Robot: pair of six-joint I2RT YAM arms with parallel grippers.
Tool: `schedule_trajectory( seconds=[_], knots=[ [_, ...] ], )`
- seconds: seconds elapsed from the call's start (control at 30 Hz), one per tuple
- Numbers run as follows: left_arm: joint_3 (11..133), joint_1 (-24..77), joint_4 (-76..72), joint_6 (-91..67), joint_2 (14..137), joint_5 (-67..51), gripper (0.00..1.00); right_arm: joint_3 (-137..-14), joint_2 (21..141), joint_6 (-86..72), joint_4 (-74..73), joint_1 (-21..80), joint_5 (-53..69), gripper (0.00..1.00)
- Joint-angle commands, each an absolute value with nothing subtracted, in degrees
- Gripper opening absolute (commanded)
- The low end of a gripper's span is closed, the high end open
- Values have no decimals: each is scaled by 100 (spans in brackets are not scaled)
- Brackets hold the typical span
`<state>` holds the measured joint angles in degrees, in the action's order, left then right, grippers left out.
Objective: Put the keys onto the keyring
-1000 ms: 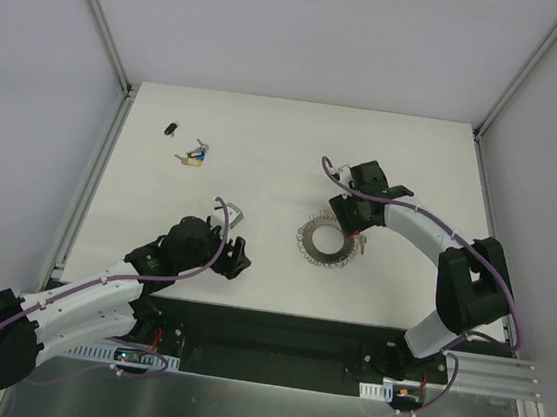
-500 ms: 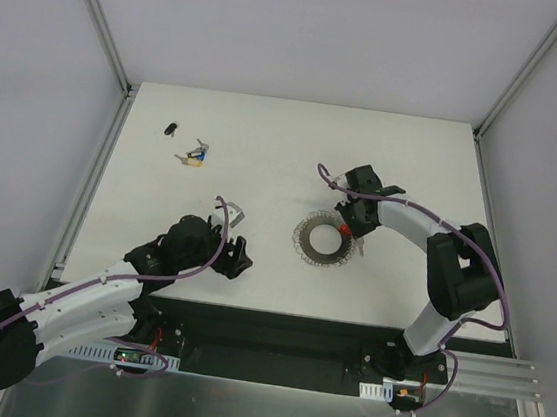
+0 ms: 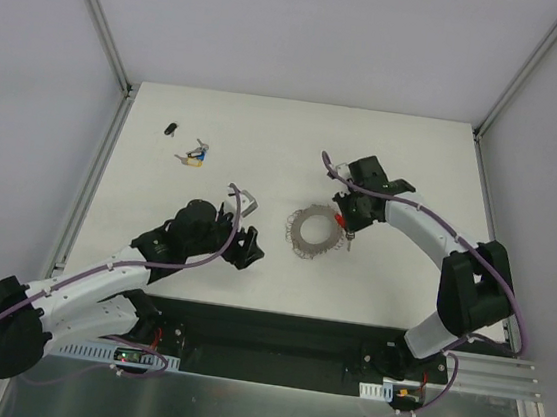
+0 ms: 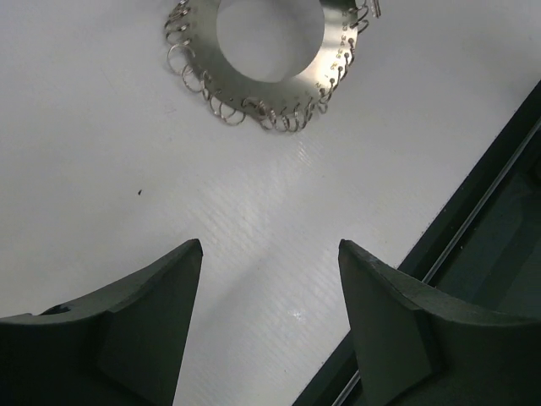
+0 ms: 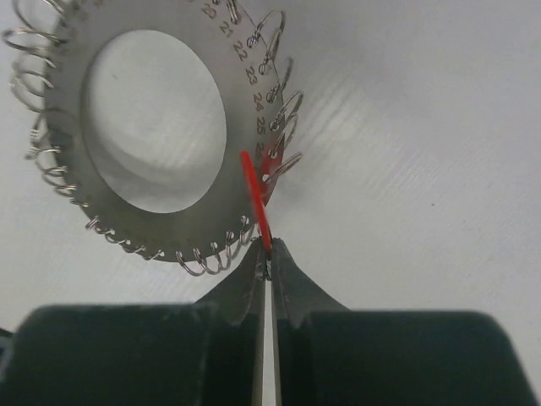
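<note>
The keyring (image 3: 308, 231) lies flat mid-table, a grey metal disc with an open centre and wire loops round its rim. In the right wrist view, my right gripper (image 5: 269, 252) is shut on a key with a red tag (image 5: 254, 196). The tag is seen edge-on and is held just above the keyring's right rim. From above, the right gripper (image 3: 345, 223) sits at the ring's right edge. My left gripper (image 3: 246, 250) stands open and empty left of the ring, whose near rim (image 4: 269, 95) lies ahead of it (image 4: 270, 245). More keys (image 3: 195, 156) lie at the far left.
A small black object (image 3: 171, 128) lies near the table's far-left corner. Metal frame rails run along the left edge (image 3: 90, 187) and right edge (image 3: 492, 193). The dark base plate (image 4: 499, 220) borders the table's near edge, close to the left gripper.
My right gripper has shut on the red-tagged key at the ring's right rim. The keyring has slid a little to the left. The left arm has reached forward and right, toward the ring.
</note>
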<state>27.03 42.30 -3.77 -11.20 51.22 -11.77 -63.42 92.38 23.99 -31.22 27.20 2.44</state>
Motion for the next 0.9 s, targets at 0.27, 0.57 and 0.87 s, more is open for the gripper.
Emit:
schedule_trajectory(
  seconds=[0.27,0.57,0.87],
  knots=[
    [3920,4860,-913,395,6458,-1073,71,-7224,8473,679,-3858,3085,1054,1],
    [4008,5379,-2529,800,7521,-695,75,-7453,8411,88,-4157,3331,967,1],
    [4430,5528,-3146,1195,8568,-536,75,-7506,8350,26,-4219,3392,993,1]
  ],
)
